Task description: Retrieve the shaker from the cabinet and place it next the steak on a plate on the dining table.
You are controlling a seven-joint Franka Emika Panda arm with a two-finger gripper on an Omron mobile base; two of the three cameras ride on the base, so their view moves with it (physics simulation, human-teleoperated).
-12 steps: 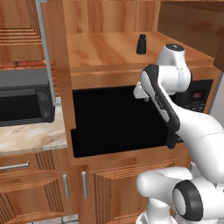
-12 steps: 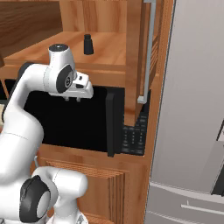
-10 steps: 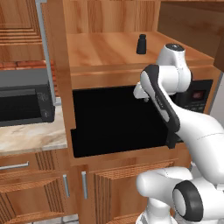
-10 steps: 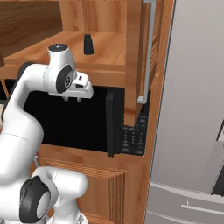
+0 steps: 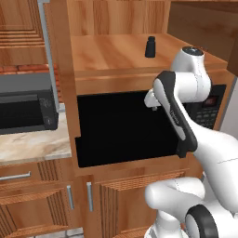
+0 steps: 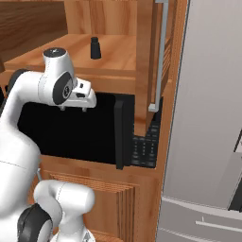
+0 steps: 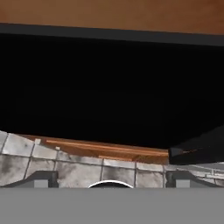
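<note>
No legible text, labels, brands or numbers anywhere. The microwave's control panel carries a small red display patch and rows of buttons, too blurred to read. In the right base view the same keypad shows as pale marks only, no characters made out.

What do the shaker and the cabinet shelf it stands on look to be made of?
The shaker: uniformly black and matte, no shine, probably plastic or painted metal; it is too small to say which. The cabinet shelf: light-brown wood, with visible grain streaks and a smooth, lightly satin surface.
</note>
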